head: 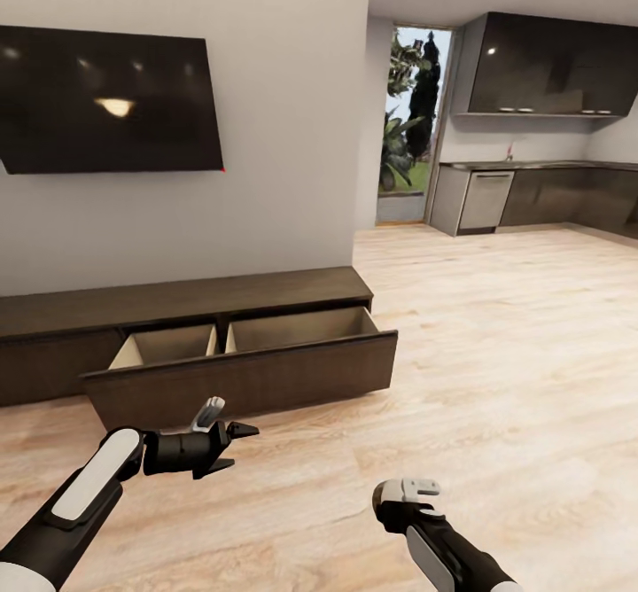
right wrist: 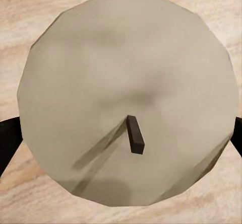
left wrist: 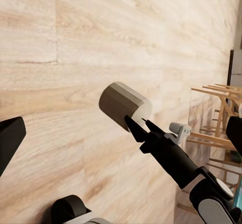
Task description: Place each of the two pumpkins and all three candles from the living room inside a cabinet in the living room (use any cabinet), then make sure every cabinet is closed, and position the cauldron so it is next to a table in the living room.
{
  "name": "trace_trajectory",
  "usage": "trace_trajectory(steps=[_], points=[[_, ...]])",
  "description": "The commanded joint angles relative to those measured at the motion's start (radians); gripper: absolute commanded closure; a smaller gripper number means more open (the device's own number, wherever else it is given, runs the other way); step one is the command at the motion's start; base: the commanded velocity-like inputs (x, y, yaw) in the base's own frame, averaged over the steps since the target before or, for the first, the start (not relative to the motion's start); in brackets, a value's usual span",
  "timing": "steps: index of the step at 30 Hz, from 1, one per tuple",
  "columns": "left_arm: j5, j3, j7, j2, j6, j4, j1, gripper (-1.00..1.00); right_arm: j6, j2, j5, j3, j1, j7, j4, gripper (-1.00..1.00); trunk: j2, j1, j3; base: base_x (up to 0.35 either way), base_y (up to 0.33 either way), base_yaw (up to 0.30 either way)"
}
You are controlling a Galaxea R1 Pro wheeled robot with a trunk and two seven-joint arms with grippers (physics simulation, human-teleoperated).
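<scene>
With my head camera tilted down, I count one cabinet [head: 190, 304], its drawer [head: 257, 353] pulled out, and my left gripper [head: 232, 447] spread empty. From my left wrist, one candle [left wrist: 122, 104] sits clamped in my right gripper [left wrist: 135, 124]. From my right wrist, the same candle [right wrist: 126, 95] shows its single wick [right wrist: 135, 134].

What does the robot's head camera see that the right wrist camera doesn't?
Head view, not the right wrist view: the TV, the dark cabinet with its drawer pulled out, the kitchen and the open left gripper.
Right wrist view, not the head view: the round top of a pale candle with its dark wick, close up.
Both: the light wooden floor and the right gripper, closed on that candle.
</scene>
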Motion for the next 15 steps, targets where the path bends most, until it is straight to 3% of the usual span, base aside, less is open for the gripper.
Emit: trace_trajectory(steps=[1, 15], points=[[0.01, -0.002, 0.01, 0.001, 0.0, -0.001, -0.001, -1.0, 0.003, -0.001, -0.009, 0.007, -0.001, -0.009, -0.002, 1.0, 0.007, -0.004, 0.002, 0.0, 0.0, 0.004], [0.01, -0.002, 0.01, 0.001, 0.001, -0.001, -0.001, -1.0, 0.005, -0.002, -0.011, 0.007, -0.001, -0.009, -0.002, 1.0, 0.105, -0.058, 0.046, 0.0, 0.0, 0.0]])
